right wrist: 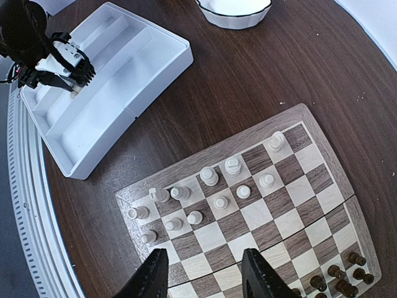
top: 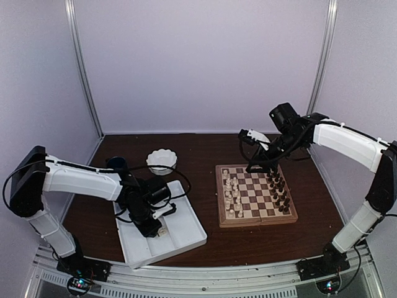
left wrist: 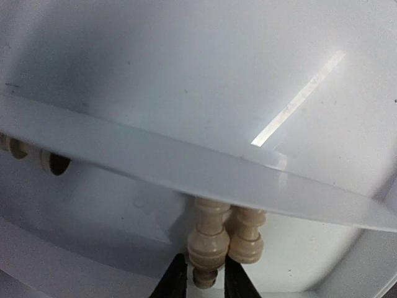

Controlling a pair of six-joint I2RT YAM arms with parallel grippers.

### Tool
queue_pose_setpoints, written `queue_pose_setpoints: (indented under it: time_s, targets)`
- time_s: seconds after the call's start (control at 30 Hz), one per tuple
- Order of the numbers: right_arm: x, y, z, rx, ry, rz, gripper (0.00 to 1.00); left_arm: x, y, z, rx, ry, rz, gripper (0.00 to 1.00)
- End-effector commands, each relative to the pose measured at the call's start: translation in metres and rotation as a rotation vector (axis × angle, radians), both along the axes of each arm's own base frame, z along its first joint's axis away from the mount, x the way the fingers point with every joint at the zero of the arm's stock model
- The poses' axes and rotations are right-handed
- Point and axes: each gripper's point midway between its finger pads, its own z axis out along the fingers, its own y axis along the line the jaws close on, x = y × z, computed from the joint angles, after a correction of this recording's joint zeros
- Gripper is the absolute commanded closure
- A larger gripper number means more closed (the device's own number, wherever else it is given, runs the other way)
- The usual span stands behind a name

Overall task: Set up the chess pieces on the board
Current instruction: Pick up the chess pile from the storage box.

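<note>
- White moulded shells are covering the long links of the left arm (top: 80,179) and the right arm (top: 347,141).
- Black motor housings are bulging at each joint.
- Thin black cables (top: 184,176) are looping loosely off the wrists.
- The left gripper (left wrist: 205,282) and the right gripper (right wrist: 205,273) are showing black, tapering fingers.
- Small coloured lights are glowing on the black bases (top: 79,284).

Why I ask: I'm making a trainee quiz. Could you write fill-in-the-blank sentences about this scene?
The left pincer reaches into the white ____. The right pincer hovers over the board, its jaws ____. In the top view, the dark pieces stand on the board's ____ side. Missing words: tray; open; right.
</note>
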Motion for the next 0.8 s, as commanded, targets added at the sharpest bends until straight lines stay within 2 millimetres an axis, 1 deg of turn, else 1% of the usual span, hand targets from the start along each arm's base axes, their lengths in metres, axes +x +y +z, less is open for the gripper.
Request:
queue_pose_setpoints:
  time_s: [0.0, 0.07, 0.13, 0.2, 0.27, 0.37, 0.47, 0.53, 0.67, 0.7, 0.77]
  targets:
    - [-0.002, 0.003, 0.005, 0.021, -0.009, 0.009, 0.56, 0.001, 0.000, -0.007, 0.029, -0.009, -0.033, 0.79]
    - [-0.002, 0.003, 0.004, 0.020, -0.005, 0.009, 0.56, 0.001, 0.000, -0.010, 0.035, -0.006, -0.038, 0.82]
    - [-0.002, 0.004, 0.003, 0.020, -0.003, 0.009, 0.56, 0.001, -0.001, -0.011, 0.035, -0.006, -0.041, 0.88]
    - [-0.002, 0.004, 0.003, 0.022, 0.001, 0.010, 0.56, 0.006, 0.001, -0.008, 0.042, -0.034, -0.041, 0.93]
    - [-0.002, 0.005, 0.005, 0.030, 0.002, 0.010, 0.56, 0.011, 0.002, 0.002, 0.039, -0.073, -0.038, 0.96]
    - [-0.003, 0.008, 0.012, 0.048, 0.003, 0.017, 0.56, 0.021, 0.000, 0.028, 0.003, -0.148, -0.035, 0.97]
    - [-0.003, 0.015, 0.019, 0.070, 0.011, 0.026, 0.56, 0.032, -0.007, 0.059, -0.068, -0.241, -0.040, 0.99]
    - [-0.006, 0.023, 0.025, 0.093, 0.033, 0.039, 0.56, 0.041, -0.014, 0.078, -0.137, -0.308, -0.034, 0.99]
    - [-0.017, 0.046, 0.034, 0.131, 0.113, 0.095, 0.54, 0.053, -0.037, 0.113, -0.348, -0.444, -0.024, 0.99]
    - [-0.021, 0.054, 0.036, 0.145, 0.140, 0.113, 0.54, 0.056, -0.044, 0.127, -0.421, -0.485, -0.019, 0.99]
    - [-0.030, 0.073, 0.044, 0.193, 0.213, 0.147, 0.53, 0.060, -0.055, 0.145, -0.536, -0.545, -0.017, 0.99]
